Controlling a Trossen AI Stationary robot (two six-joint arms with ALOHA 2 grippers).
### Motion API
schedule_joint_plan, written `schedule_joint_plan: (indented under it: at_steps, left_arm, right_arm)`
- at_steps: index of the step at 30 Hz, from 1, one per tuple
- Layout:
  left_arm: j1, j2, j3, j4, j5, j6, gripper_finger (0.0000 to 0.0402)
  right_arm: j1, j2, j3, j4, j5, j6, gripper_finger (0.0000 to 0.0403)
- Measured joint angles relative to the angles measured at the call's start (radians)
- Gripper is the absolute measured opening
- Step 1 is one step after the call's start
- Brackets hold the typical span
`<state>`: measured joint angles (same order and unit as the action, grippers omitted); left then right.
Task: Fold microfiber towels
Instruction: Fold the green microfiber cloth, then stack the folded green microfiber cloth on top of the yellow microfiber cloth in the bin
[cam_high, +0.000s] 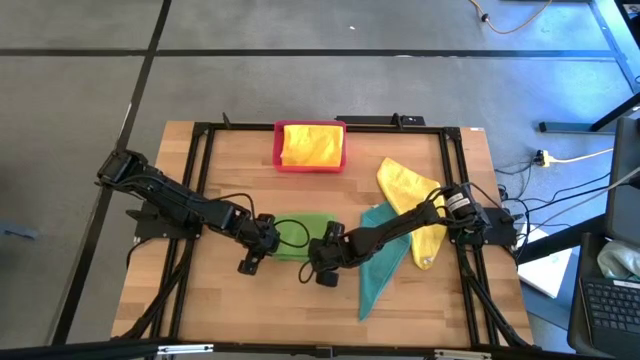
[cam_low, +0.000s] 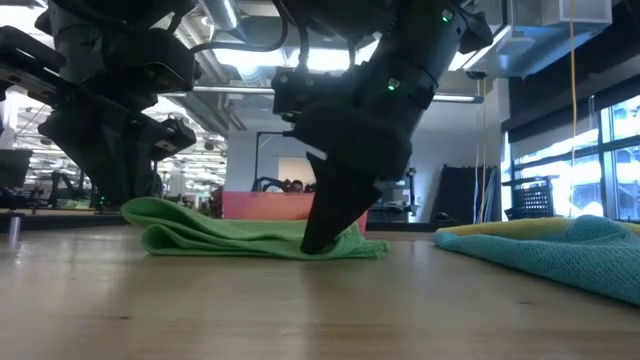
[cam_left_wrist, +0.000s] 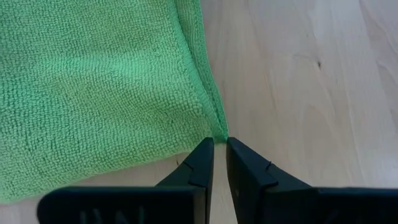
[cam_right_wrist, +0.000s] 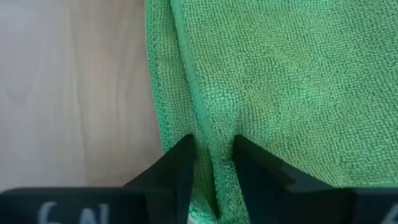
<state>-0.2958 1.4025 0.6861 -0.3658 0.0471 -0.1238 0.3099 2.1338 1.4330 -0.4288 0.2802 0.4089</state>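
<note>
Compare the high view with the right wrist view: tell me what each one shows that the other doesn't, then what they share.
Only the high view shows the pink tray holding a yellow towel, another yellow towel, the teal towel and the left claw. Only the right wrist view shows a fold of cloth lying between the right claw fingers. Both show the bright green towel on the wooden table.

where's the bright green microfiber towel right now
In the high view the folded bright green microfiber towel lies on the wooden table's near middle, between the left gripper and right gripper, left of the teal towel.
</note>
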Motion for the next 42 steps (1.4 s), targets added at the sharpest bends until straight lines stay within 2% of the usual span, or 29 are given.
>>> schedule_joint_plan:
  at_steps: [6,11,14,20,28,32,36,42]
  left_arm:
    - [0.0,0.0,0.0,0.0,0.0,0.002,0.0037]
    - [0.0,0.0,0.0,0.001,0.0,0.003,0.0037]
    - [0.0,0.0,0.0,0.001,0.0,0.003,0.0037]
    - [0.0,0.0,0.0,0.0,0.0,0.003,0.0037]
    - [0.0,0.0,0.0,-0.001,0.019,0.0,0.0037]
    - [0.01,-0.023,0.0,-0.042,0.068,-0.051,0.0037]
    - [0.028,-0.077,0.0,-0.104,0.067,-0.119,0.0037]
    - [0.043,-0.233,0.0,-0.182,-0.008,-0.206,0.0037]
  right_arm:
    - [0.0,0.0,0.0,0.004,-0.002,0.0,0.0054]
    - [0.0,-0.002,0.029,-0.019,-0.057,-0.012,0.0013]
    - [0.0,-0.002,0.044,-0.024,-0.073,-0.026,0.0014]
    - [0.0,-0.002,0.064,-0.044,-0.069,-0.023,0.0048]
    - [0.0,-0.002,0.073,-0.081,-0.103,0.021,0.0034]
    - [0.0,-0.015,0.072,-0.083,-0.118,0.094,0.0069]
    - [0.0,-0.057,0.074,-0.075,-0.117,0.189,0.0129]
    - [-0.011,-0.154,0.089,-0.15,-0.045,0.261,0.0216]
